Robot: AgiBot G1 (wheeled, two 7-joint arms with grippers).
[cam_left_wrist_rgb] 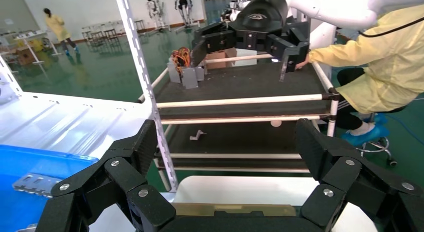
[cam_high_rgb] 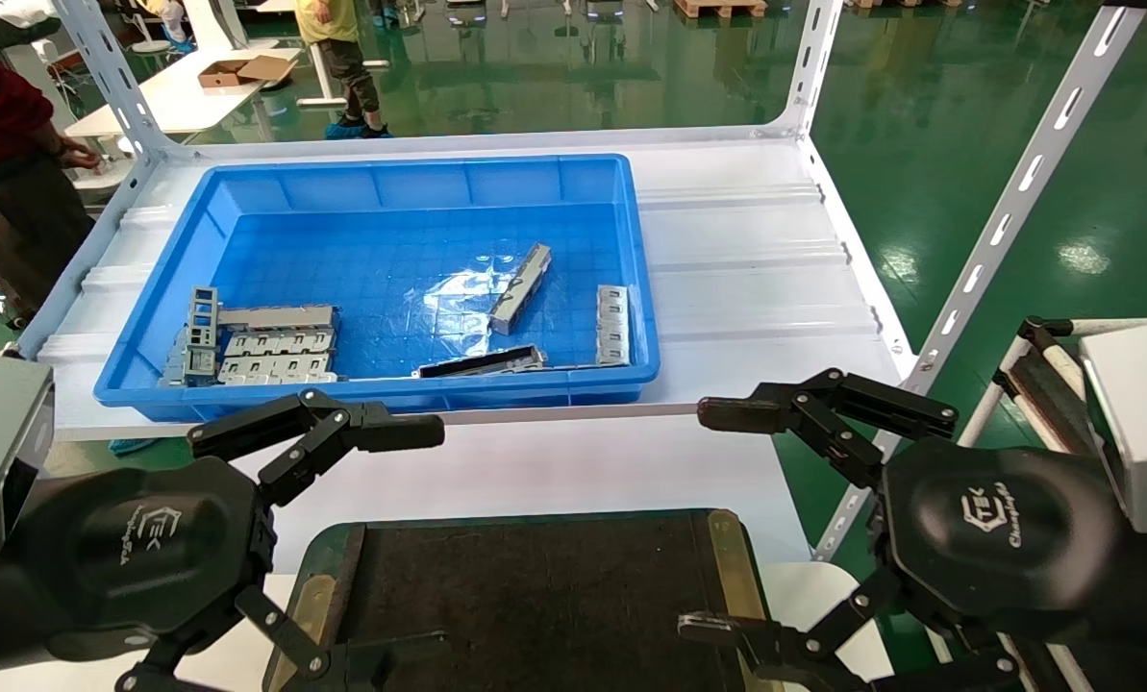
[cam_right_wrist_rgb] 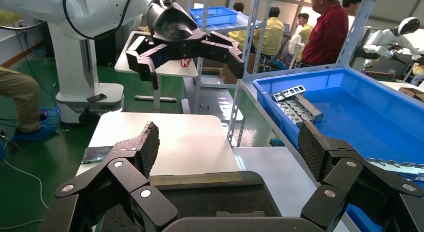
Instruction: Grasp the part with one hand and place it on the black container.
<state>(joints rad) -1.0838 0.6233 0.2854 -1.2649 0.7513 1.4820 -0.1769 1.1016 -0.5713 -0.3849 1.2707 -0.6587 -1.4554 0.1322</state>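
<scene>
The part (cam_high_rgb: 520,288), a slim light-grey notched bar, lies diagonally in the blue bin (cam_high_rgb: 150,384), right of its middle. A similar grey bar (cam_high_rgb: 612,325) lies along the bin's right wall. The black container (cam_high_rgb: 535,596), a flat black tray with a green rim and brass strips, sits at the near edge; it also shows in the right wrist view (cam_right_wrist_rgb: 215,197). My left gripper (cam_high_rgb: 429,538) is open and empty over the tray's left side. My right gripper (cam_high_rgb: 703,519) is open and empty over its right side. Both are well short of the bin.
A darker black-faced bar (cam_high_rgb: 482,362) lies by the bin's front wall. Grey cage blocks (cam_high_rgb: 256,346) fill its front left corner. The bin stands on a white shelf (cam_high_rgb: 756,269) with slotted uprights (cam_high_rgb: 1015,192). A cart (cam_left_wrist_rgb: 240,82) stands on the right. People stand behind.
</scene>
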